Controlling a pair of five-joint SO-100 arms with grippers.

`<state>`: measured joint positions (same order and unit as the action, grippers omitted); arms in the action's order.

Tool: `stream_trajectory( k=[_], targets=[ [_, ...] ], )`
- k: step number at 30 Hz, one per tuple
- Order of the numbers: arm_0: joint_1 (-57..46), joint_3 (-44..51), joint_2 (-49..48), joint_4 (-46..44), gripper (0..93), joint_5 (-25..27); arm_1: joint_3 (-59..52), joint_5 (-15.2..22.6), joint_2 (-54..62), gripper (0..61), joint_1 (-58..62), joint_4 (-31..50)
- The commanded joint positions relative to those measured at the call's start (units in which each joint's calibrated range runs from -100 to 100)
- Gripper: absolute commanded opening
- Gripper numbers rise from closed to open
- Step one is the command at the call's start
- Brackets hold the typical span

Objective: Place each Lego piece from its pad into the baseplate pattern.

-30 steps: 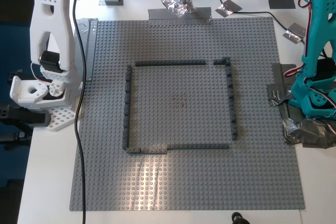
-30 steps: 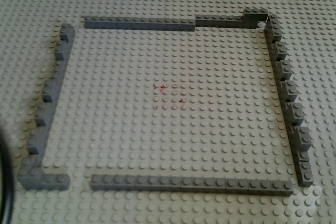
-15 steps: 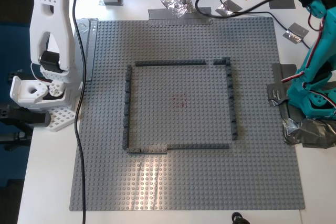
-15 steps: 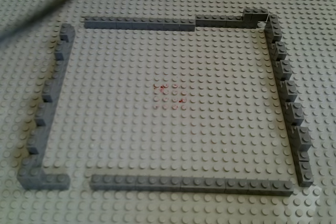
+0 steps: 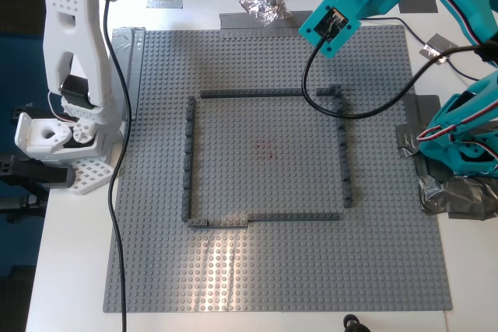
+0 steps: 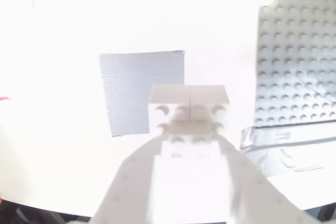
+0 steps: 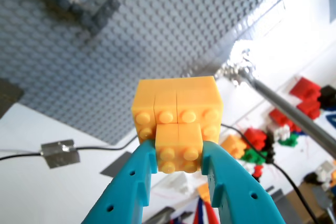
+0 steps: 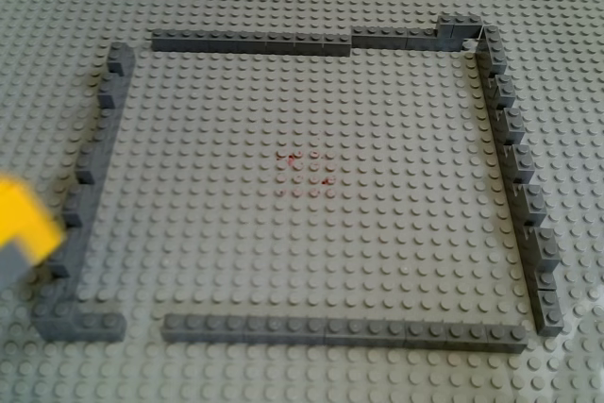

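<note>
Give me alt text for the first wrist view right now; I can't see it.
My first gripper, with white fingers, is shut on a white Lego piece, held above the white table. Part of the grey studded baseplate shows at the right, and a grey tape patch lies on the table.

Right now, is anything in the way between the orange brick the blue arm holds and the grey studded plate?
Nothing shows between the orange brick, held in the jaws of my second gripper, and the plate. Only the arm's black cable droops over the outline near its gap, at the exterior view's upper right.
</note>
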<state>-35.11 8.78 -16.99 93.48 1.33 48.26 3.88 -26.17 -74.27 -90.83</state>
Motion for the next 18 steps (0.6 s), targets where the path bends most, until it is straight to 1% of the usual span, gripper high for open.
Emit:
stream_trajectory(
  k=[1,4,5,12,13,17,18],
  targets=[
    [5.48,-5.48,-6.01,0.50,0.0,0.21,-14.90,-2.49,23.76,0.2,7.42,0.19],
    [8.59,-8.55,-7.99,0.34,0.0,0.21,-24.74,-3.76,32.86,0.2,13.95,0.67],
    [12.00,-10.90,-9.36,0.26,0.0,0.11,-32.50,-4.54,39.99,0.2,21.79,0.02],
    [18.46,-14.15,-9.88,0.09,0.0,-0.14,-46.05,-4.93,49.17,0.2,41.23,-0.79],
    [19.91,-15.15,-9.79,-0.07,0.0,-0.14,-50.65,-5.18,51.23,0.2,46.45,1.00],
    [22.16,-16.41,-9.19,-0.15,0.0,-0.14,-60.31,-5.33,53.63,0.2,56.32,7.02],
    [23.03,-17.13,-9.02,-0.15,0.0,-0.14,-63.65,-5.52,53.29,0.2,60.60,10.28]
  ],
)
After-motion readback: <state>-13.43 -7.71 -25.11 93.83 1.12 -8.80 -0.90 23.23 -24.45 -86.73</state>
